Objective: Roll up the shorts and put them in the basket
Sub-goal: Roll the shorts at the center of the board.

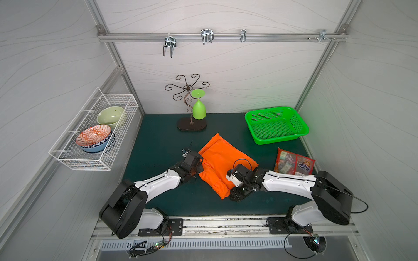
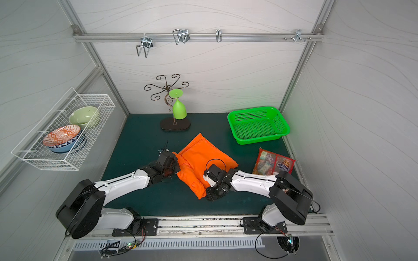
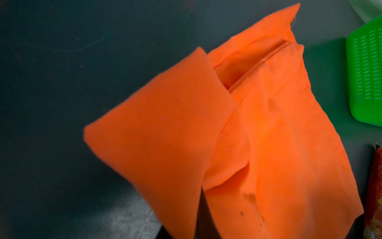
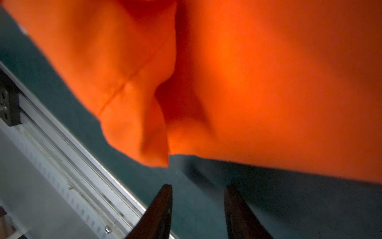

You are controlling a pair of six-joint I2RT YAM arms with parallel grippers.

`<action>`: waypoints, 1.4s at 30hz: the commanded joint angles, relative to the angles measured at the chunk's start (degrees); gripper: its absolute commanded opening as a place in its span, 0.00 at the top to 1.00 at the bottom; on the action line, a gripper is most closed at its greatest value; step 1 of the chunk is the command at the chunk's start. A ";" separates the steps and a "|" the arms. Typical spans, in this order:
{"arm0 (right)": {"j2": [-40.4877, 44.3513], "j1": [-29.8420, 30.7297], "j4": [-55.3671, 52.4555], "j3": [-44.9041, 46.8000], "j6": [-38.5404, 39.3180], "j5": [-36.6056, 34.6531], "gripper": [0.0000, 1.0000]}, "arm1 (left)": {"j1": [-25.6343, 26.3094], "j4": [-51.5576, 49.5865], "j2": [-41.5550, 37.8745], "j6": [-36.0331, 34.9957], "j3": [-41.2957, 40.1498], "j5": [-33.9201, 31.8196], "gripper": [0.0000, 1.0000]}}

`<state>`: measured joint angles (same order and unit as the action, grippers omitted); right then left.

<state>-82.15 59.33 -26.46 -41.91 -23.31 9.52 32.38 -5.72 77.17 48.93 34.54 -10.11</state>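
Ideally, the flap pinched in the left gripper is rolled tightly over the shorts (folded, mid-way on the mat), while the near edge is pinned by the parted, empty right gripper.

both top views bright, evenly lit, bowed at the edges; wrist views dim, with the shorts blurred.
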 commanded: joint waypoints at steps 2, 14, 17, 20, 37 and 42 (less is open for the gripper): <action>6.66 3.98 -8.16 -4.97 1.41 -12.38 0.51 | 0.29 -6.66 -0.67 -1.25 4.04 -1.87 1.00; -0.52 16.07 -0.33 -14.93 12.23 -27.68 0.36 | -0.03 -20.11 3.31 0.80 13.47 4.14 1.00; -4.14 18.47 2.20 -16.70 14.40 -29.27 0.35 | -0.35 -21.68 4.10 1.24 14.53 5.93 1.00; -7.17 18.70 6.12 -16.72 14.76 -29.17 0.30 | -0.83 -22.27 4.48 1.45 14.98 7.44 1.00; -21.58 18.74 5.92 -21.19 10.57 -36.16 0.41 | -2.22 -23.59 4.83 1.79 15.71 11.26 1.00; -19.54 15.02 9.32 -17.49 9.02 -26.50 0.83 | -3.37 -24.06 5.26 1.91 16.26 12.50 1.00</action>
<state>-102.45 76.53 -18.44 -61.69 -12.53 -23.03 29.74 -28.29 81.76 50.19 48.23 0.10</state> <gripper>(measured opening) 0.205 0.089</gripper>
